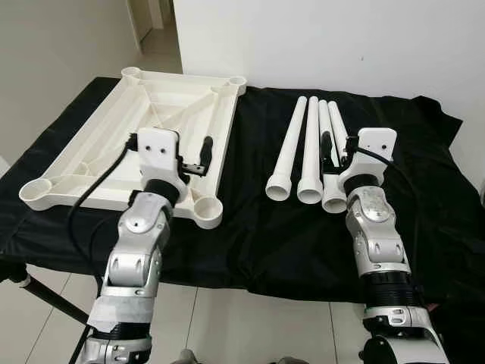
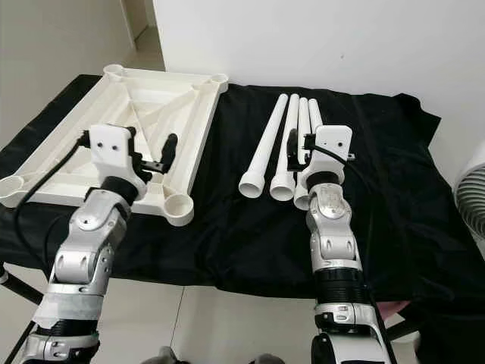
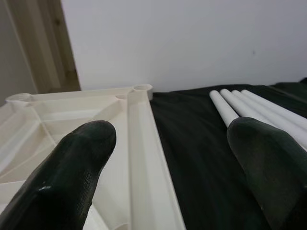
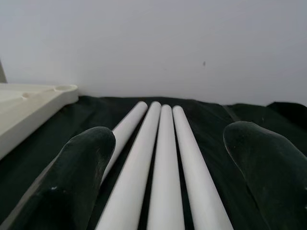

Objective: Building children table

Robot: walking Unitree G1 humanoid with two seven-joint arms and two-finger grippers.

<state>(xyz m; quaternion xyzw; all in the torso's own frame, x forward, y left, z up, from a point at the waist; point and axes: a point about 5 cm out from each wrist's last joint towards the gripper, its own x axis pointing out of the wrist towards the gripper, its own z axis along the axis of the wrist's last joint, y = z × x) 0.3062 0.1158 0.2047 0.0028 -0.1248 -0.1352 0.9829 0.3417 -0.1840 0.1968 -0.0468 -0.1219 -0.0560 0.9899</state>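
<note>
A cream-white child's tabletop (image 1: pixel 83 167) lies upside down on the left half of a black-covered table (image 1: pixel 258 235). It has a round leg socket (image 1: pixel 207 208) at each corner. Several white tube legs (image 1: pixel 292 144) lie side by side at centre right, wide ends toward me. My left gripper (image 3: pixel 168 143) hovers open over the tabletop's right rim (image 3: pixel 144 143), one finger over the tabletop and the other over the cloth. My right gripper (image 4: pixel 168 148) hovers open just above the near ends of the legs (image 4: pixel 163 158), holding nothing.
A white wall stands close behind the table, and a doorway opens at the back left. The table's front edge runs just before my arms, with tiled floor below. A white fan (image 2: pixel 471 199) stands at the far right. Black stand legs (image 1: pixel 45 292) show at the lower left.
</note>
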